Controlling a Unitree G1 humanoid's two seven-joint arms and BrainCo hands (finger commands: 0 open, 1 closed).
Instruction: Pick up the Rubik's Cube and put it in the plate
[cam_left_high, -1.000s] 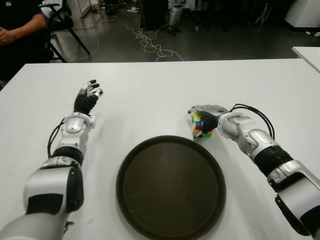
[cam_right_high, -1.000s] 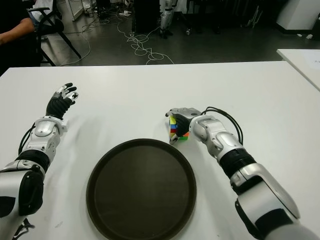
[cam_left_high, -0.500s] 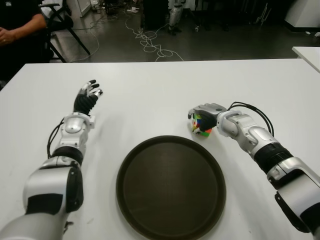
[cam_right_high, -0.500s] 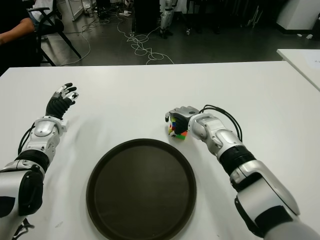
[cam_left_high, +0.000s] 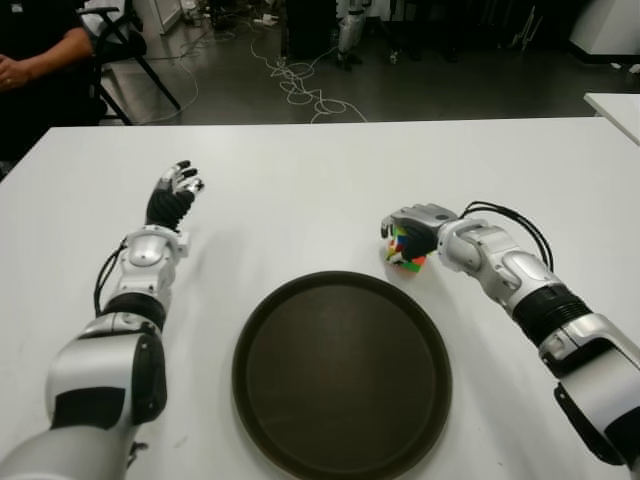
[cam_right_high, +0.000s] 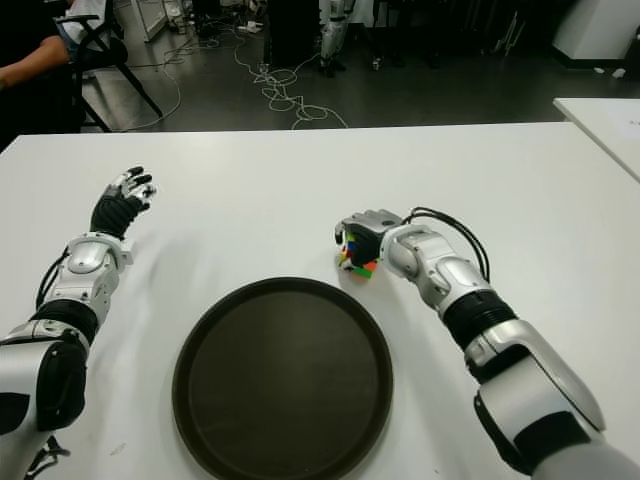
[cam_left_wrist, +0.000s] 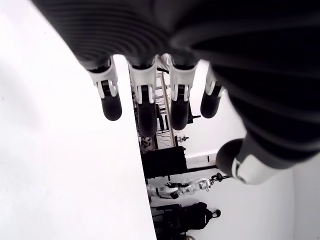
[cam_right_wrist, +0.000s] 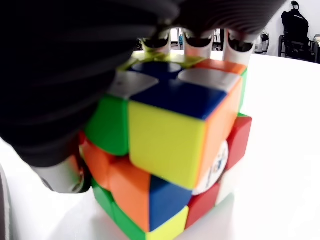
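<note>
The Rubik's Cube (cam_left_high: 404, 252) stands on the white table (cam_left_high: 300, 180), just beyond the upper right rim of the round dark plate (cam_left_high: 340, 370). My right hand (cam_left_high: 408, 228) covers it from above. In the right wrist view the fingers (cam_right_wrist: 200, 42) curl over the cube's (cam_right_wrist: 170, 150) top and the thumb presses its side, while its lower edge touches the table. The plate holds nothing. My left hand (cam_left_high: 172, 190) shows at the far left of the table, well away from the plate, fingers (cam_left_wrist: 142, 110) relaxed and holding nothing.
A seated person (cam_left_high: 30, 60) is beyond the table's far left corner. Cables (cam_left_high: 300, 85) lie on the dark floor behind the table. Another white table's corner (cam_left_high: 615, 105) shows at the right edge.
The cube was already under my right hand just beyond the plate's rim a second ago; it has barely moved since. The left hand is still.
</note>
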